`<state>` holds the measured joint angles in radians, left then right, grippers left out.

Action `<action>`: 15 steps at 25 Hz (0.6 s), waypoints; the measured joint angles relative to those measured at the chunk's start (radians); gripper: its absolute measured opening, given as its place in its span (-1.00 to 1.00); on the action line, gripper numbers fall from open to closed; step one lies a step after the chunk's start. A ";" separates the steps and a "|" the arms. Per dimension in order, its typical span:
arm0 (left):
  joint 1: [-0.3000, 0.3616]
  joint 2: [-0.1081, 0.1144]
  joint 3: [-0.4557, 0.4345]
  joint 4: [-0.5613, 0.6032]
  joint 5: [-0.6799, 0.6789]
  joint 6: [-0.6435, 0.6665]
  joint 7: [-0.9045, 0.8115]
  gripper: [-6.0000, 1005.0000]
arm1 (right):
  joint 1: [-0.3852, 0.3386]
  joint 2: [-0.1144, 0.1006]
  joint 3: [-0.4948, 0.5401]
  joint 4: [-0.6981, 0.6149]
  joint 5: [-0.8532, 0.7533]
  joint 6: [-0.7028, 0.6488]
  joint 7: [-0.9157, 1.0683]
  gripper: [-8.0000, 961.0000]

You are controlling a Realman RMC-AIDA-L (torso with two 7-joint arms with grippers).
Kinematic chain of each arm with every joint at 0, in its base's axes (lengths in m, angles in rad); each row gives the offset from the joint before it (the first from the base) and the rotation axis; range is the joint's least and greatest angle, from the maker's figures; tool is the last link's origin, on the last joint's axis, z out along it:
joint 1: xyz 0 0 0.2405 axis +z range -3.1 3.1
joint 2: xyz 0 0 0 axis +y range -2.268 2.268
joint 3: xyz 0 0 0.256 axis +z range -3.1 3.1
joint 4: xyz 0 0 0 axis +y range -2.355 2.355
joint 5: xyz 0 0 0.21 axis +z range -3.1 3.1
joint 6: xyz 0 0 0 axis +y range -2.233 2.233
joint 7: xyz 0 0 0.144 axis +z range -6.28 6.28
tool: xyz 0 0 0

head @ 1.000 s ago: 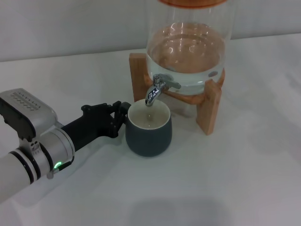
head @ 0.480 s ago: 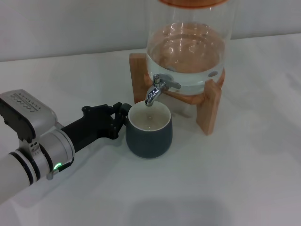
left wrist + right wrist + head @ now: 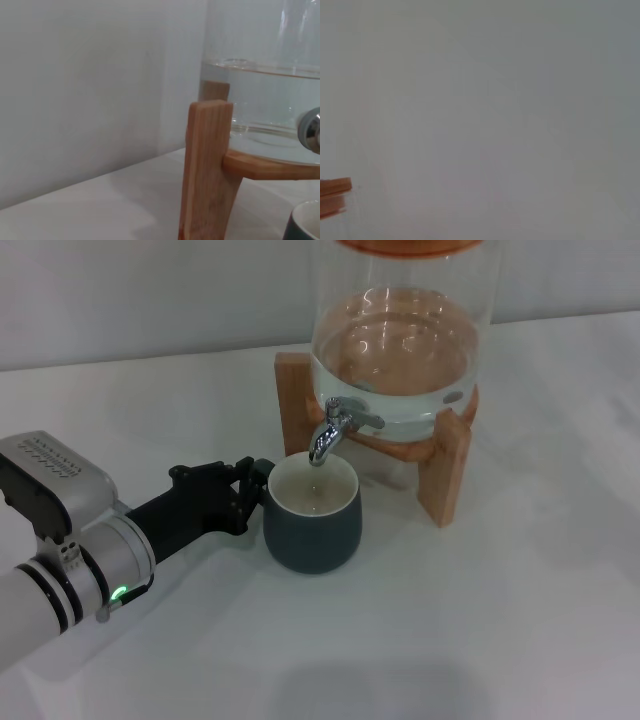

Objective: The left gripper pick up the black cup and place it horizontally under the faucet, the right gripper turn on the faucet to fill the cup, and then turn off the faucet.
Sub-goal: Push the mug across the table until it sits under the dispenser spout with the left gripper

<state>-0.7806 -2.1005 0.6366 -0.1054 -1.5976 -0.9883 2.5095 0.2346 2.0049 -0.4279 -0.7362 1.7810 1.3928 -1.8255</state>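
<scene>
On the left, the left gripper (image 3: 252,492), a black two-fingered claw on a silver-grey and white cylindrical arm with a small green light, lies low over the white tabletop (image 3: 480,620) and reaches to the right. Its jaws are clenched on the left side of the black cup (image 3: 311,513), a squat rounded dark charcoal mug with a cream-white inside. The cup stands upright on the tabletop, near the front of the wooden stand (image 3: 440,455). Just above the cup's opening hangs the faucet (image 3: 332,430), a small shiny chrome tap with a spout curved downward. Behind it, the stand carries a big clear glass jar (image 3: 400,345) with water in it. The right gripper shows in none of the views.
</scene>
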 joint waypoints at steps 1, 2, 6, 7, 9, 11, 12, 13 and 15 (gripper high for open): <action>-0.001 0.000 -0.001 0.000 0.000 0.000 0.000 -0.67 | 0.000 0.000 0.000 0.000 0.000 0.000 0.000 0.68; -0.002 0.000 -0.001 0.002 0.000 0.001 0.000 -0.67 | 0.000 0.000 0.000 0.000 0.000 0.000 0.000 0.68; -0.007 0.000 -0.002 0.007 -0.001 0.002 0.000 -0.67 | 0.000 0.000 0.001 0.000 0.000 0.000 0.000 0.68; -0.009 0.001 -0.002 0.007 -0.001 0.002 0.000 -0.67 | 0.000 0.000 0.001 0.000 0.000 0.000 0.000 0.68; -0.015 0.001 -0.002 0.008 -0.002 0.007 0.000 -0.67 | 0.000 0.000 0.001 0.000 0.000 0.000 0.000 0.68; -0.021 0.001 -0.002 0.008 -0.003 0.018 0.000 -0.67 | 0.000 0.000 0.002 0.001 0.000 0.000 0.000 0.68; -0.026 0.001 -0.002 0.008 -0.003 0.029 0.000 -0.67 | 0.000 0.000 0.002 0.001 0.000 0.000 0.000 0.68; -0.031 0.000 -0.002 0.007 -0.004 0.038 0.000 -0.67 | 0.000 0.000 0.001 0.001 0.000 0.000 0.000 0.68; -0.039 0.000 -0.002 0.002 -0.003 0.048 -0.001 -0.67 | 0.000 0.000 -0.001 0.001 0.000 0.000 0.000 0.68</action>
<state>-0.8191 -2.1005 0.6350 -0.1031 -1.6011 -0.9406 2.5086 0.2347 2.0049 -0.4285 -0.7348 1.7810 1.3928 -1.8255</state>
